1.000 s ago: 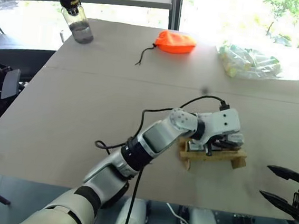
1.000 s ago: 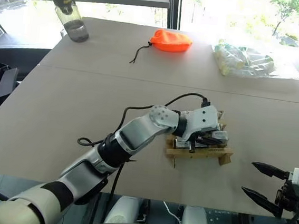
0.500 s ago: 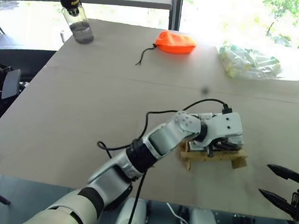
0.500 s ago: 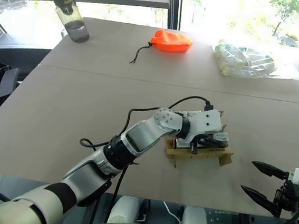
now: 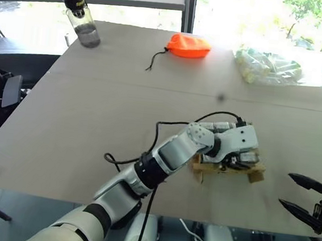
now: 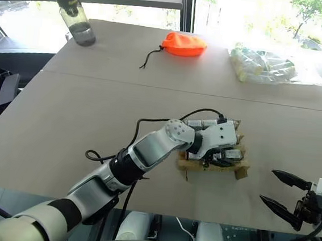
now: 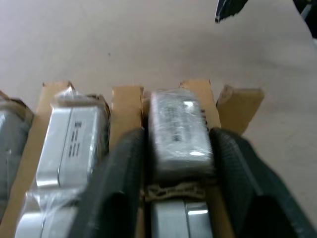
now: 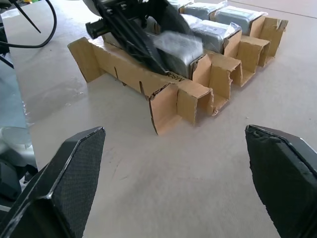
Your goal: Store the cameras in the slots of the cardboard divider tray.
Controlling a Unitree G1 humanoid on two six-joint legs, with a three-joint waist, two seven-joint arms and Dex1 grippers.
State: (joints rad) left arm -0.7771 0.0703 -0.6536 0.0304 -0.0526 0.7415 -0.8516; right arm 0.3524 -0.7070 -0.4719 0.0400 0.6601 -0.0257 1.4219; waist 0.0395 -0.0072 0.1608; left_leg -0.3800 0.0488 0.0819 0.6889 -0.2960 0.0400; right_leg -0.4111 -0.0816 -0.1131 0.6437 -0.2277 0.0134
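Note:
The cardboard divider tray lies near the table's front edge, right of centre. My left gripper reaches over it from the left, fingers pointing down into it. Its two black fingers stand a little apart on either side of a silver-grey camera sitting in a slot at the tray's end, open. A plastic-wrapped camera fills the slot beside it, and others sit further along the tray. My right gripper hovers wide open to the right of the tray, with nothing between its fingers.
At the far side of the table stand a water bottle, an orange pouch with a cord, and a clear bag of pale greenish items. A black cable loops off my left arm. The table's front edge runs just below the tray.
My left gripper's fingers have spread apart around the camera in the slot. The hand has tipped slightly lower over the tray. The right gripper has stayed where it was.

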